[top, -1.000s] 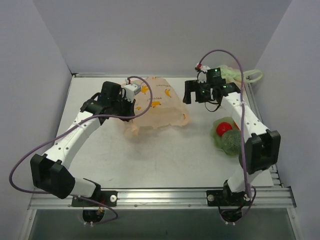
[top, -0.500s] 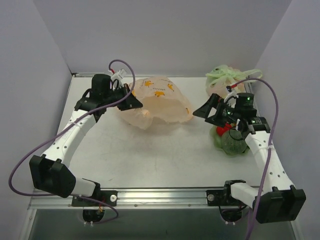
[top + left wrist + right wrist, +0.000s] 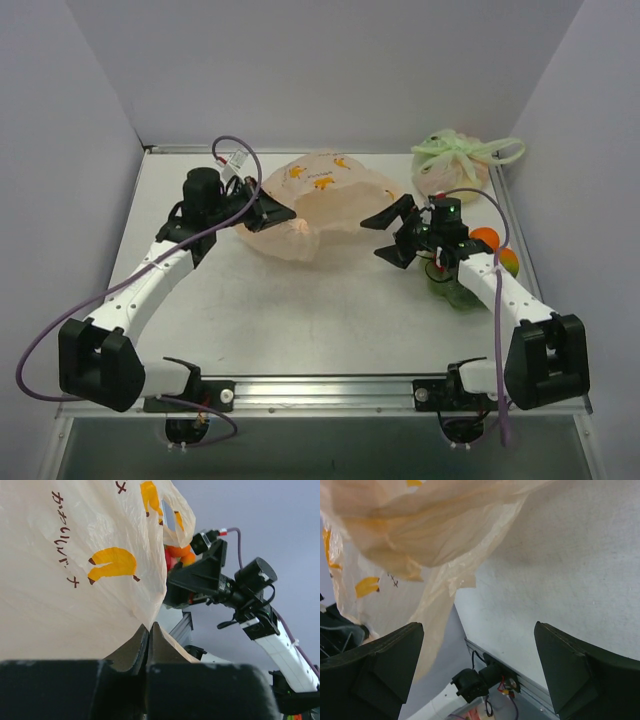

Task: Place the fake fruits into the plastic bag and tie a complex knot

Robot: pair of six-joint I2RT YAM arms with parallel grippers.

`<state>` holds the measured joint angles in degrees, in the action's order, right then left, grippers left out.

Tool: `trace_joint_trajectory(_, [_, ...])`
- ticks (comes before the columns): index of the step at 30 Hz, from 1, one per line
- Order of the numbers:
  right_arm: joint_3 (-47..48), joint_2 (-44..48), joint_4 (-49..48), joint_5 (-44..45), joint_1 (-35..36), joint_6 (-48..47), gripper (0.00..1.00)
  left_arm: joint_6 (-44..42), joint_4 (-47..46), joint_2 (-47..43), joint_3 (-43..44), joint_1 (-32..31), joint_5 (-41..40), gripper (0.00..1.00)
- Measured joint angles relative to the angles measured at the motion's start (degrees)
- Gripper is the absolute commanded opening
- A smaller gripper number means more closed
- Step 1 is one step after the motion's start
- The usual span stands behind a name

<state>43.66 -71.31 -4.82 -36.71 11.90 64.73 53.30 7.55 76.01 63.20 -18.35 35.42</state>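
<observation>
**Left gripper**: black two-finger pincer, fingers pressed together. They are clamped on a fold of film at the left edge of the plastic bag, which they hold raised off the surface.

**Plastic bag**: thin, translucent peach-orange film printed with small yellow bananas and dark lettering. It stands billowed at the back centre of the table, between the two grippers. One handle loop hangs loose in the left wrist view.

**Right gripper**: black two-finger pincer, fingers spread wide with nothing between them. It sits just beside the bag's right edge. In its own camera the film hangs ahead of the left-hand finger; whether they touch cannot be told.

**Fake fruits**: small glossy plastic pieces lying on the table outside the bag, to the right of the right arm's forearm.
- One orange piece.
- One yellow-green piece.
- One larger dark green bumpy piece, partly hidden under the arm.
- Red and orange show behind the right gripper in the left wrist view.

**Pale green bag**: bunched film with green handle loops, at the back right corner, well apart from both grippers.

**Table**: flat white surface with grey walls around it.
</observation>
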Motion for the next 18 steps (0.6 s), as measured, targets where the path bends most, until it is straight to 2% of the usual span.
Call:
trace_joint_trajectory(5, [3.58, -6.60, -3.87, 3.37, 1.55, 0.96, 1.00, 3.63, -7.23, -2.27, -6.21, -1.49, 2.05, 0.00])
trace_joint_trajectory(12, [6.10, -12.37, -5.77, 6.58, 2.25, -1.88, 0.97, 6.73, -14.47, -3.10, -8.44, -3.37, 4.70, 0.00])
trace_joint_trajectory(13, [6.71, -13.73, -6.01, 7.04, 2.67, -2.19, 0.91, 6.93, -14.95, -3.15, -8.44, -3.74, 5.05, 0.00])
trace_joint_trajectory(14, [7.65, -15.02, -6.29, 7.50, 3.32, -2.58, 0.79, 7.13, -15.45, -3.28, -8.50, -4.15, 5.49, 0.00])
trace_joint_trajectory(17, [9.86, -17.90, -6.54, 7.85, 5.05, -3.72, 0.54, 7.08, -16.11, -4.13, -9.35, -4.85, 6.43, 0.00])
trace_joint_trajectory(18, [10.99, -18.71, -6.54, 7.87, 5.49, -4.35, 0.28, 6.67, -15.93, -4.59, -9.77, -4.90, 6.75, 0.03])
